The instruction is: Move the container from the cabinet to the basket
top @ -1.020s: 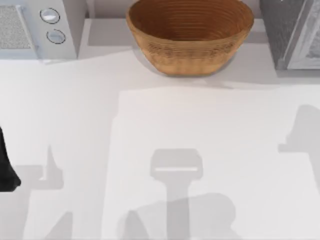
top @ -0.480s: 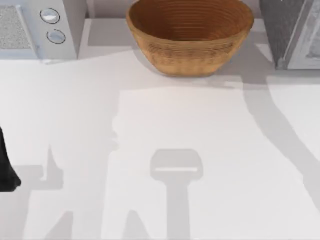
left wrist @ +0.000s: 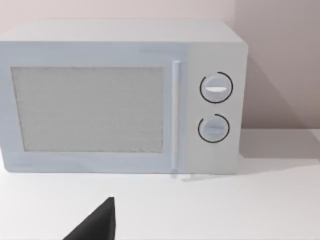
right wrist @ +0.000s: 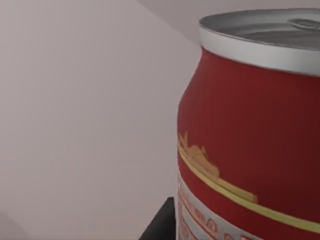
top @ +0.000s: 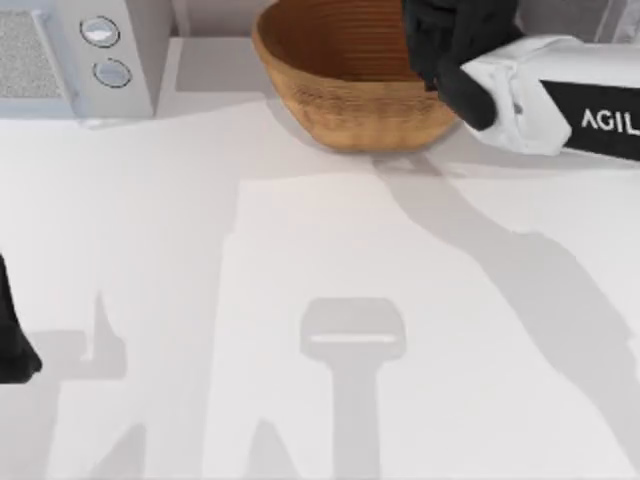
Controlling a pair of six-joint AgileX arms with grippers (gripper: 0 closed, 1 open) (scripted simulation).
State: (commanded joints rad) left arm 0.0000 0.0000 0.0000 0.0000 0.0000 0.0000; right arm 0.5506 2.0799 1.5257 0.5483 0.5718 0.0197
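You are most of the way through: the basket (top: 370, 75) sits at the top centre of the overhead frame, and your right gripper (top: 450, 45) hangs over its right rim, coming in from the upper right. The container (right wrist: 250, 135) looms at the right of the right wrist frame, red sides and silver top upright, so it is out of the cabinet; the release is left. A dark finger edge (right wrist: 162, 222) shows beside it, so the jaws are probably closed on it. Your left gripper (top: 15, 345) sits parked at the lower left edge.
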